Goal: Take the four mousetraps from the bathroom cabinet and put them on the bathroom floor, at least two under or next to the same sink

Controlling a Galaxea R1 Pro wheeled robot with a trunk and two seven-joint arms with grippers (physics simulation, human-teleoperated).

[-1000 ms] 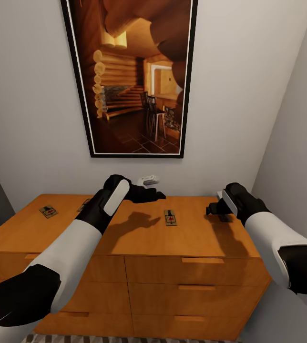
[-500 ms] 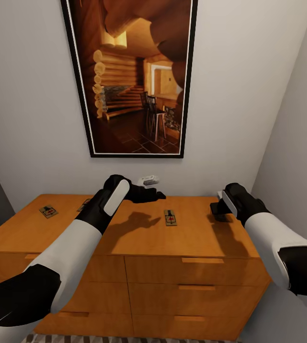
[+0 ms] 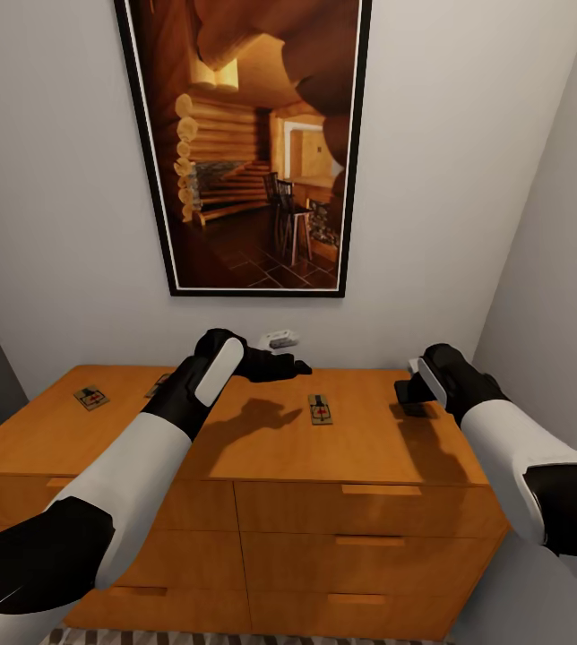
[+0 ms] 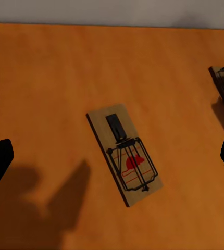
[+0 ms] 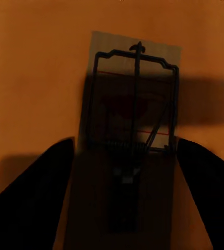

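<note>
The orange-brown cabinet [image 3: 262, 448] stands against the wall with mousetraps on its flat top. One mousetrap [image 3: 91, 397] lies at the far left, a second [image 3: 156, 385] peeks out beside my left forearm, and a third [image 3: 321, 409] lies in the middle. My left gripper [image 3: 284, 365] hovers open above the top; in its wrist view the middle mousetrap [image 4: 123, 153] lies below the left gripper [image 4: 114, 156]. My right gripper [image 3: 409, 391] is low over the top's right part. Its dark fingers [image 5: 34, 203] are closed on the sides of a fourth mousetrap [image 5: 130, 120].
A large framed picture [image 3: 244, 143] hangs above the cabinet, with a small white fitting [image 3: 279, 339] on the wall behind my left gripper. A grey wall [image 3: 557, 269] closes the right side. A strip of patterned floor [image 3: 145, 638] runs below the drawers.
My right gripper has closed on the mousetrap between its fingers. The left arm and the traps have not moved.
</note>
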